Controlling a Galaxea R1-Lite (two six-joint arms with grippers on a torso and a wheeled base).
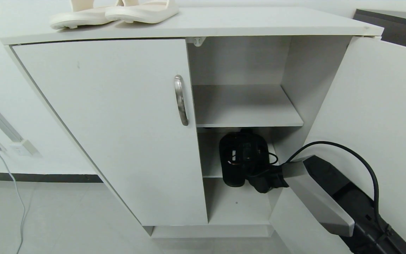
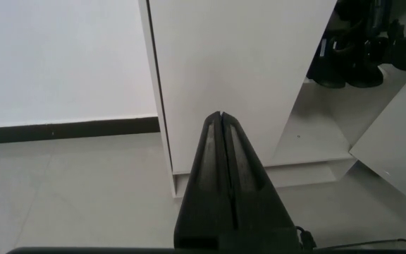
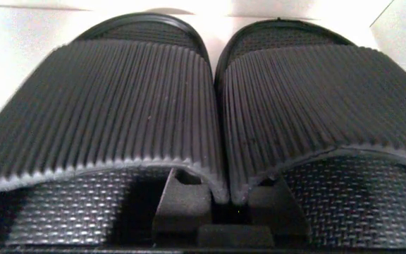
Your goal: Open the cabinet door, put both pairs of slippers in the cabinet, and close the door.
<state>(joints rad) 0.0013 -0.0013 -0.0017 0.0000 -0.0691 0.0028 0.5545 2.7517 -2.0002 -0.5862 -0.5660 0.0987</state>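
Two black slippers point(image 3: 146, 106) clamped in my right gripper point(image 3: 220, 204), running lengthwise straight ahead into the cabinet point(image 1: 259, 23), shelf point(image 1: 211, 165) underneath.

Black left claw point(image 2: 220, 118); grey-black right arm point(image 1: 321, 197), looping cable point(image 1: 376, 192).

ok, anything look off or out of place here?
Nothing damaged or spilled. One pair, the white slippers, sits on the cabinet top, one toe at its left edge. The black slippers are inside the cabinet, held by the right gripper.
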